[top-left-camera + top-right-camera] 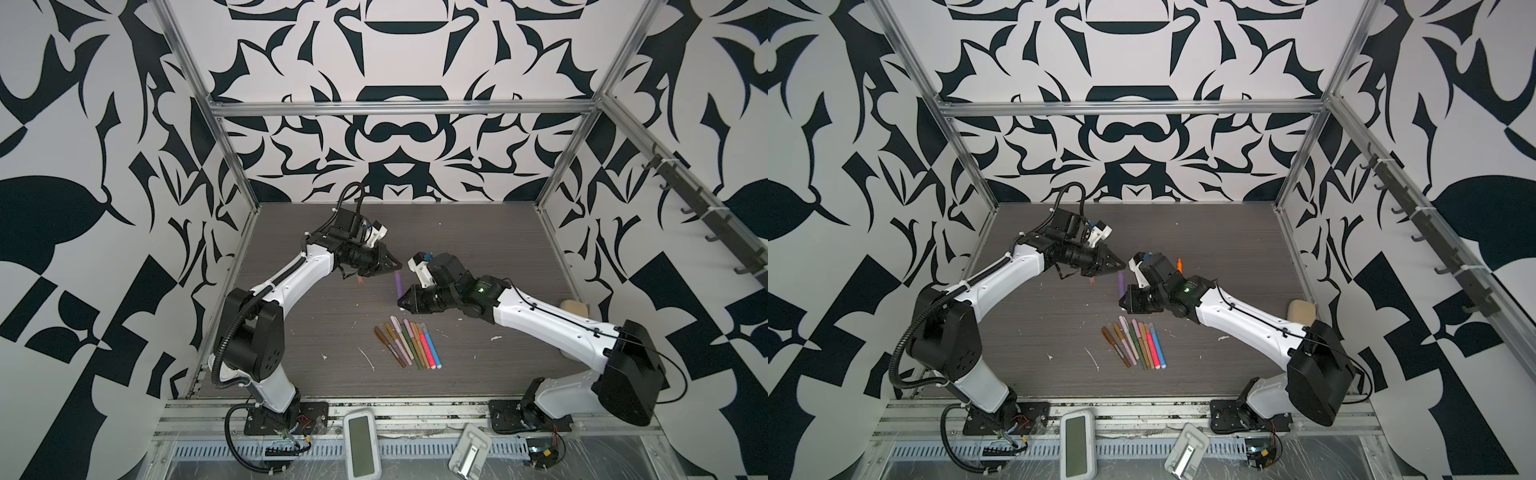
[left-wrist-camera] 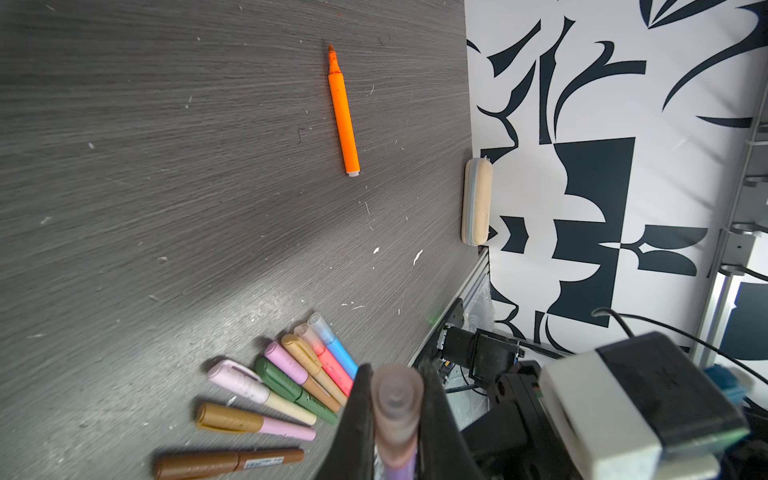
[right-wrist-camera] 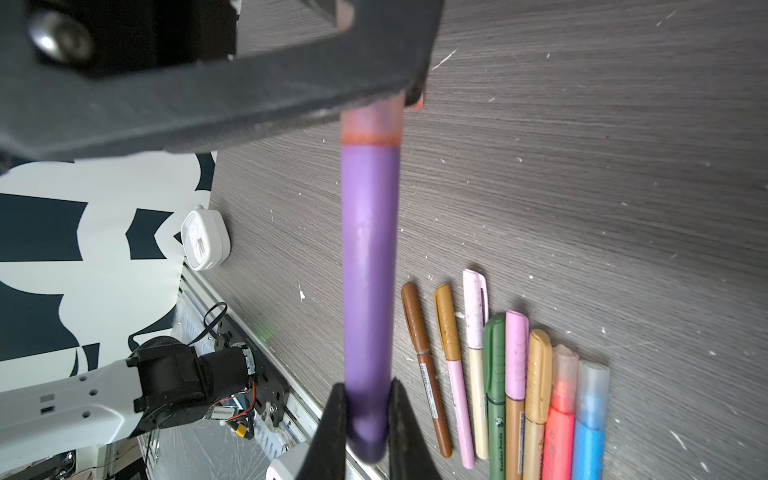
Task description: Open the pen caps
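The purple pen [image 3: 369, 249] hung above the grey, wood-grained table [image 1: 311, 332], spanned between both arms. The left gripper [image 2: 394, 376] had its dark, wedge-shaped fingers [image 2: 359, 399] pinched on the cap [image 2: 397, 395] — a stubby, translucent pinkish tube with a rounded, stepped end, seated on the smooth matte barrel. The right gripper [image 3: 368, 388] pinched the barrel's opposite, blunt end. Nearer the front edge lay a row of pens [image 1: 409, 343], side by side — brown, gold, pale pink, green, coral, blue, all capped. Well apart, an orange pen [image 2: 343, 116] lay uncapped, its felt tip bare. A rounded beige block [image 2: 478, 199] sat against the wall.
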`<state>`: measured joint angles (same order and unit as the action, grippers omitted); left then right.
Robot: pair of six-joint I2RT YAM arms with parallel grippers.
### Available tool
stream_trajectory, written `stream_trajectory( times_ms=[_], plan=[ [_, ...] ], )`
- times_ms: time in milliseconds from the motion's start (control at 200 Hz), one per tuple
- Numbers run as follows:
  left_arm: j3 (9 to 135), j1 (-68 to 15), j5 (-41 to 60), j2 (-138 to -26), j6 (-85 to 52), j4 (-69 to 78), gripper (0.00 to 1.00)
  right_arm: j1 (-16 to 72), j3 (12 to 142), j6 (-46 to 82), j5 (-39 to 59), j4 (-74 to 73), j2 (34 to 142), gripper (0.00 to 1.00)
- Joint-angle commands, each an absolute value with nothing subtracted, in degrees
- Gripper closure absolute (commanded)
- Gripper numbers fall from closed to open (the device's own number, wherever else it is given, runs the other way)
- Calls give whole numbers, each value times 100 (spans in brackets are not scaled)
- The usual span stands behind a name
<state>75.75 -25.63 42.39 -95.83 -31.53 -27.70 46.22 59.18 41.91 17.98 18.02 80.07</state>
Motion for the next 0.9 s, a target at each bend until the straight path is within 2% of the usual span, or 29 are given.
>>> stream_trajectory(
  times_ms=[0, 70, 240, 260, 345, 575, 895],
  plan=[
    [7669, -2572, 4287, -9593, -3033, -2858, 100, 4649, 5963, 4194, 1591, 1598, 7856, 73],
    [7604, -2580, 4304, -9555, -3031, -2850, 100, 4649, 6031, 4145, 1556, 1642, 7897, 69],
    [7567, -2831, 4062, -9395, -3213, -2843, 100, 4648, 6156, 4043, 1474, 1705, 8076, 69],
    [7587, -2859, 4061, -9378, -3239, -2847, 100, 4643, 6153, 4035, 1437, 1718, 8086, 71],
    [7602, -2933, 3929, -9250, -3389, -2825, 100, 4644, 6070, 4032, 1337, 1695, 8047, 100],
    [7954, -2903, 3078, -9262, -3430, -2998, 100, 4751, 5063, 4246, 1025, 1329, 7304, 100],
    [9611, -2543, 1902, -10593, -3143, -3524, 100, 5552, 3231, 5146, 549, 594, 6086, 100]
  ],
)
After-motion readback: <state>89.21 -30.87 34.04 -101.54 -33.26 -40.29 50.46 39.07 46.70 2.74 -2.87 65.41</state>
